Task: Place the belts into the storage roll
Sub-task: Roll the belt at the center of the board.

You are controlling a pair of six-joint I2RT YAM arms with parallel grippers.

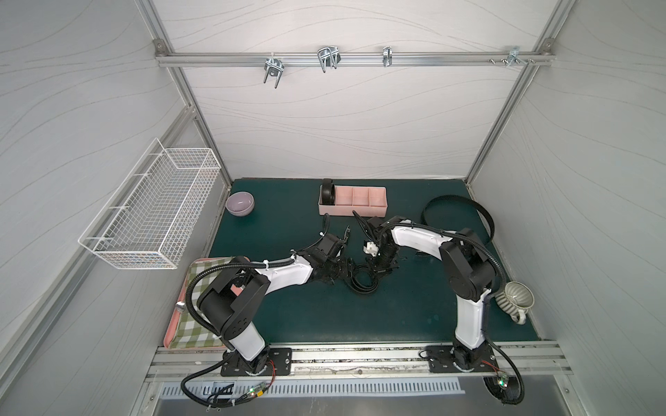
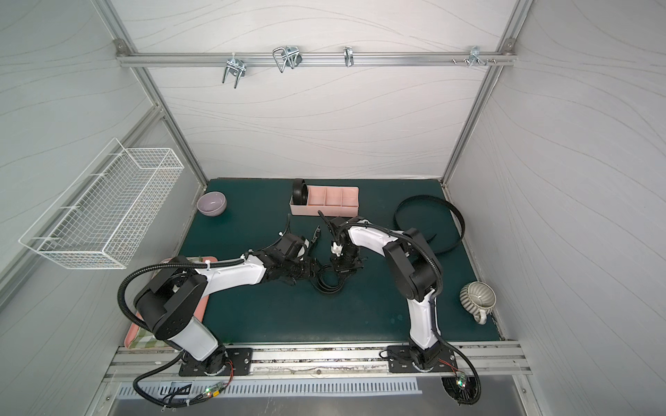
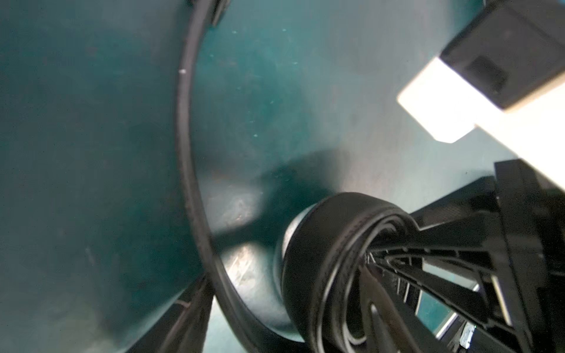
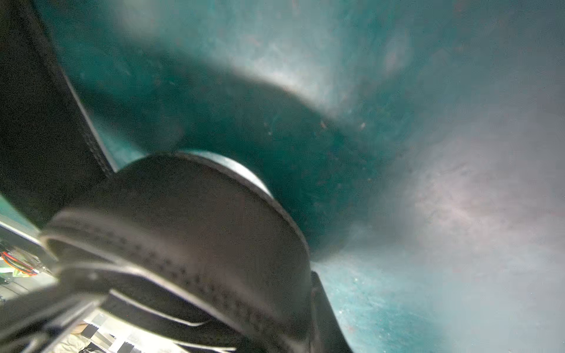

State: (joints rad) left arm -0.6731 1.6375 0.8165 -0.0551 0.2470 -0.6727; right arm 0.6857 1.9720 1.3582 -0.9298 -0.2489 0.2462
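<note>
The pale-pink storage roll (image 1: 360, 210) stands at the back of the green mat, with one coiled belt (image 1: 328, 192) upright in its leftmost compartment. A second belt (image 1: 364, 284), partly coiled, lies mid-table between both grippers. My right gripper (image 1: 375, 268) is shut on the coil (image 4: 198, 229), with one finger (image 4: 328, 311) showing beside it. My left gripper (image 1: 354, 272) stands open around that coil (image 3: 318, 259) and its loose outer loop (image 3: 183, 137); mat shows between the fingers (image 3: 189, 311) and the coil. A third belt (image 1: 486, 218) lies in a wide loose curve at the back right.
A purple bowl (image 1: 240, 203) sits at the back left and a ribbed mug (image 1: 518, 297) at the right edge. A flat pink tray with a checked cloth (image 1: 194, 309) lies under the left arm. A white wire basket (image 1: 158, 212) hangs on the left wall.
</note>
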